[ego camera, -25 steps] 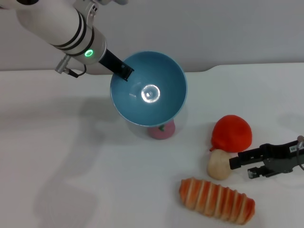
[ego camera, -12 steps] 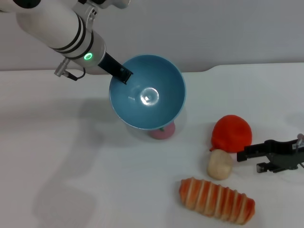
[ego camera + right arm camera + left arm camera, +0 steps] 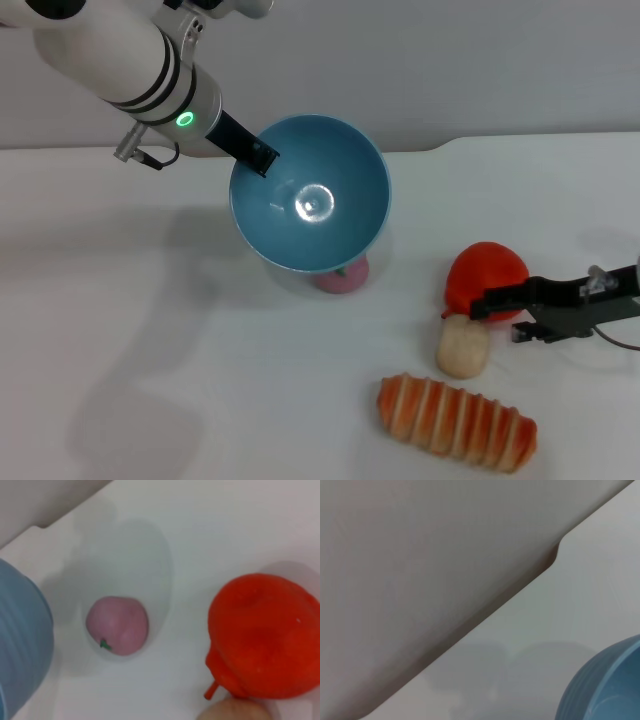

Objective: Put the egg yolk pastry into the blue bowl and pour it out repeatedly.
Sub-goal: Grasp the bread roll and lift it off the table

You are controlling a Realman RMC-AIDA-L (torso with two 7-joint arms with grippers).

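The blue bowl (image 3: 310, 195) hangs tilted above the table, its glossy inside facing me and empty. My left gripper (image 3: 256, 152) is shut on its far-left rim. The bowl's outer wall shows in the left wrist view (image 3: 605, 685) and in the right wrist view (image 3: 22, 645). The egg yolk pastry (image 3: 463, 345) lies on the table just below the red fruit (image 3: 487, 280); its top edge shows in the right wrist view (image 3: 232, 712). My right gripper (image 3: 498, 320) is open and empty, low over the table, just right of the pastry and against the red fruit's front.
A pink ball with a green mark (image 3: 342, 275) lies under the bowl and shows in the right wrist view (image 3: 117, 625). A long orange-striped bread loaf (image 3: 457, 420) lies in front of the pastry. The red fruit (image 3: 265, 635) fills the right wrist view's side. The white table (image 3: 150, 330) ends at a grey wall.
My right gripper first drew back to the right, then moved left and farther away, up to the red fruit and pastry. The bowl tilted very slightly and has held still since.
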